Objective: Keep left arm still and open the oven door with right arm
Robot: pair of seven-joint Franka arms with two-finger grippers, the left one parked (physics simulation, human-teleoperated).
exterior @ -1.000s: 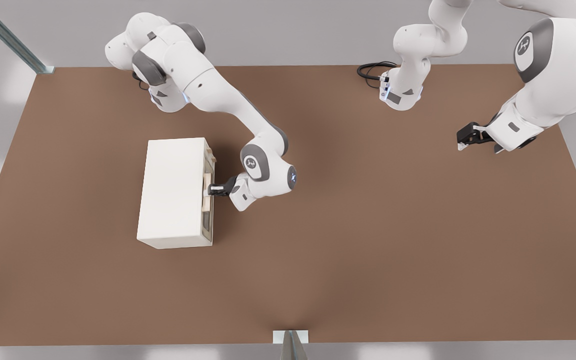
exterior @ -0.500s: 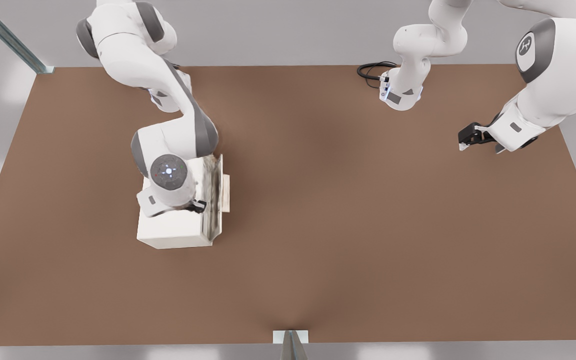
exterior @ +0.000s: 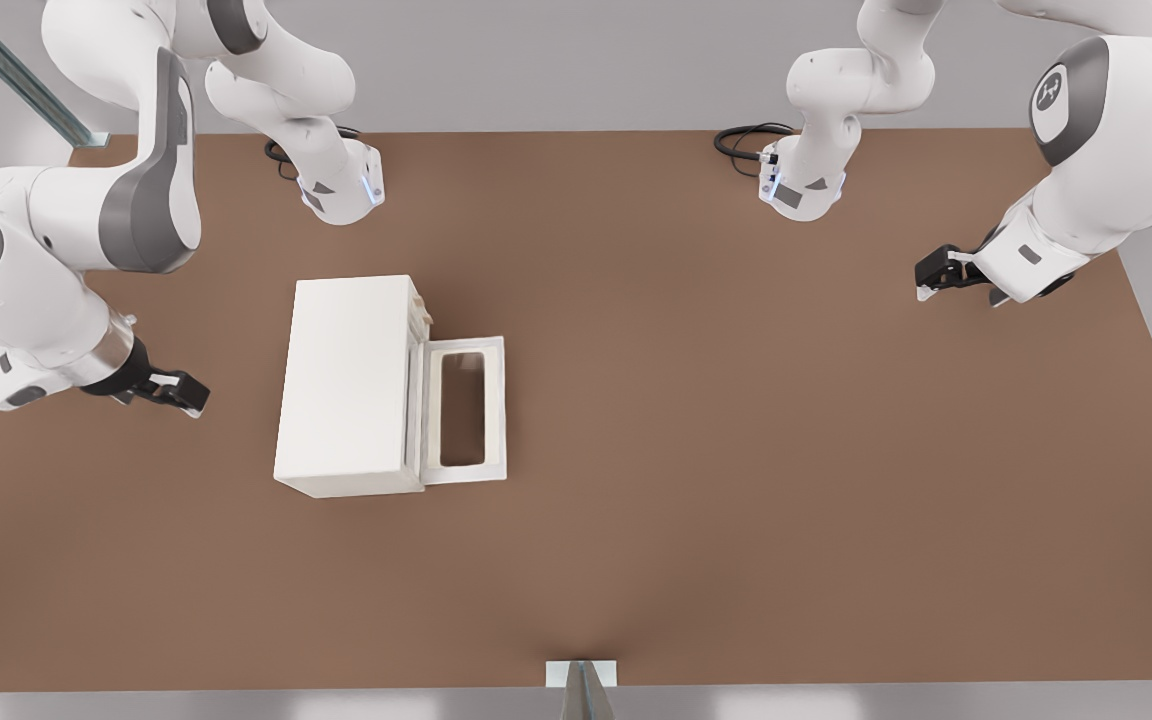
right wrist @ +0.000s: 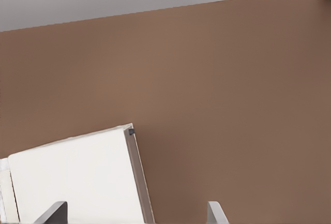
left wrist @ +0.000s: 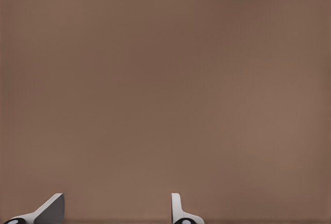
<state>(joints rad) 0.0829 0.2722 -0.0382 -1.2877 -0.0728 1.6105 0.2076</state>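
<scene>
One door [exterior: 464, 410] lies flat open at the oven's [exterior: 346, 385] right; the claw [exterior: 184, 397], fingers spread and empty, hovers at frame left.

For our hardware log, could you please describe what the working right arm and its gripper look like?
The right arm is a large white jointed arm with grey joint covers, a round grey cap bearing a small green light, and a silvery wrist ring. Its black gripper, with pale finger pads, sits at the front view's left, away from the oven; a black cable coils at its base.
</scene>
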